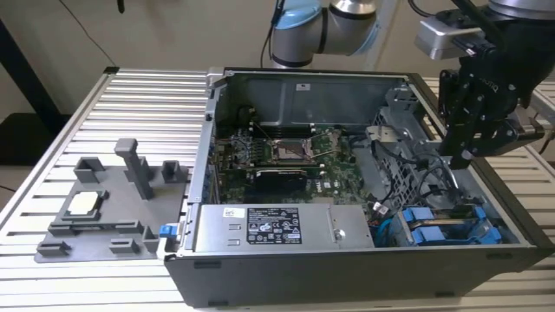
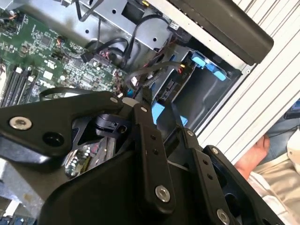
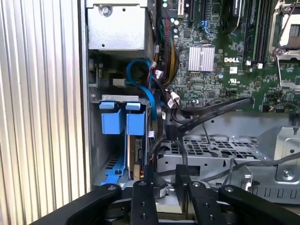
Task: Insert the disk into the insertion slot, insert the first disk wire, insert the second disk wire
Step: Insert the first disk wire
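Over the open computer case (image 1: 364, 273), at its 3 o'clock side in the exterior view, the gripper (image 1: 461, 159) hung pointing down; its fingers (image 3: 143, 197) stood a little apart and pinched nothing that I could see; black wires (image 3: 215, 108) lay near them; the disk (image 1: 431, 234) in its blue frame lay at about 6 o'clock from the gripper, already sitting in the insertion slot (image 3: 96, 150); its long side seemed to run from 9 to 3; the power box (image 1: 277, 227) had a black sticker and a white label with print, left unread.

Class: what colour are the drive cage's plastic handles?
Bright blue handles, clearest in the first wrist view.
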You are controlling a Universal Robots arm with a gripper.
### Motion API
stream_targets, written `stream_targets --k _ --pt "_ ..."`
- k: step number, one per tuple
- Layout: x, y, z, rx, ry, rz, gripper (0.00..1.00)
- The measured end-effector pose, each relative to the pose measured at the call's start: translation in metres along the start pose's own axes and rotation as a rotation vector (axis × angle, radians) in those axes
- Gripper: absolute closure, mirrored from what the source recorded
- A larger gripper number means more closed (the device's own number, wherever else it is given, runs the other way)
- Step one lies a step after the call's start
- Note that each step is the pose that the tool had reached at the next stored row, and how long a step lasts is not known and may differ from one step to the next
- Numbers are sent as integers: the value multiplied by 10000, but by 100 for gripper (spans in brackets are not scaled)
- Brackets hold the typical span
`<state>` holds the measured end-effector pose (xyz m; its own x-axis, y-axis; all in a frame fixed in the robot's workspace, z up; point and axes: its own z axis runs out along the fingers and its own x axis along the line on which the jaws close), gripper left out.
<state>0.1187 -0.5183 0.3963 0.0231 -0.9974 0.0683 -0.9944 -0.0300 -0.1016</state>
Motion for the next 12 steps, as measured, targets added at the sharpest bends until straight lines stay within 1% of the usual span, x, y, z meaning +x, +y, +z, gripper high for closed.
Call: stream_targets --k 4,8,12 --pt "-19 137 3 3 3 -39 67" --pt "-42 228 9 3 82 -117 67" --pt "-70 310 26 8 119 -199 67"
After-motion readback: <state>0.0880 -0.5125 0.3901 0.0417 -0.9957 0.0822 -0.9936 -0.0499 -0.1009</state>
